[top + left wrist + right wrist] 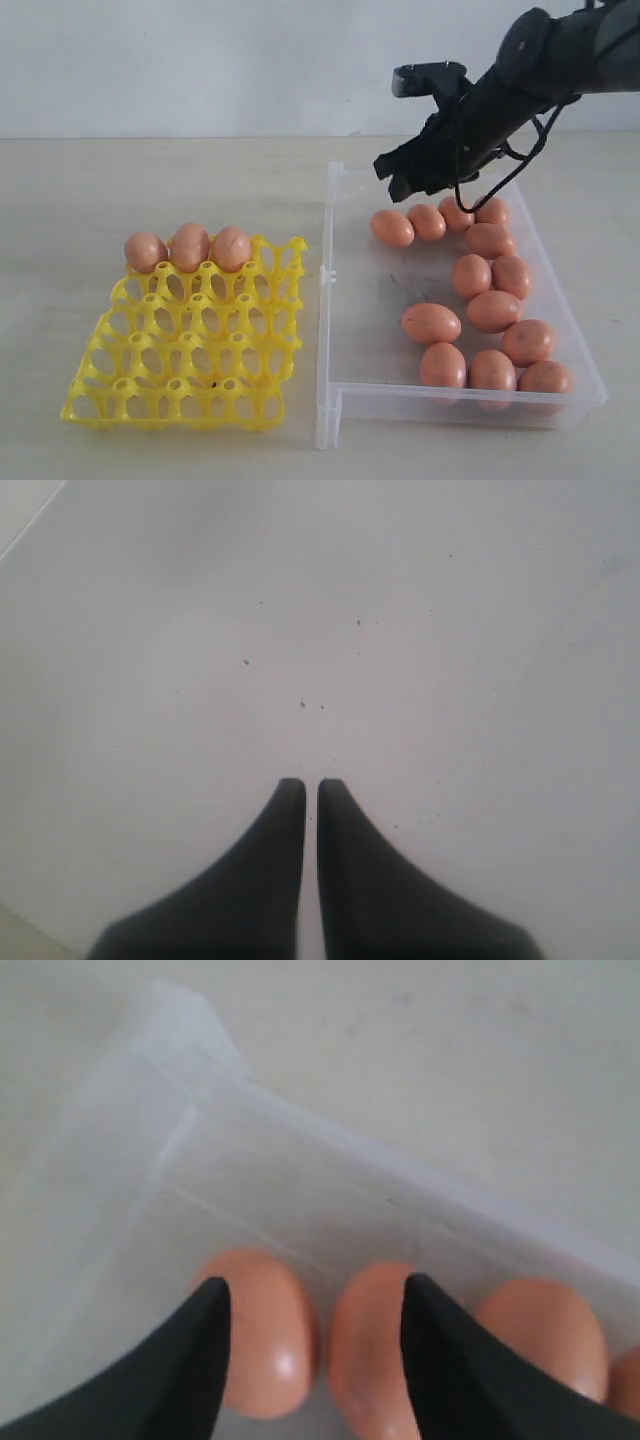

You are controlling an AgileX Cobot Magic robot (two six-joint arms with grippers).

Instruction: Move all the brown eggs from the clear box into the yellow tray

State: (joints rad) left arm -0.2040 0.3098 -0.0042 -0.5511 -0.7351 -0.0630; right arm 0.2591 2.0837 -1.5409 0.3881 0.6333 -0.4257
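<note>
Exterior view: the right hand (396,181) hung open above the shallow clear plastic box (365,290), which held thirteen orange-brown oval eggs (431,323); three sat in the square yellow lattice tray (170,402). Left wrist view: the left hand (311,785) was closed facing the white wall. Right wrist view: jaws seemingly straddled two eggs; better centre on one, closing gently.

R wrist view blurry; brown eggs (270,1340) partly hidden behind right gripper (315,1282), one cut off at view's edge. Ext view: right arm (560,50) cut off at edge.
</note>
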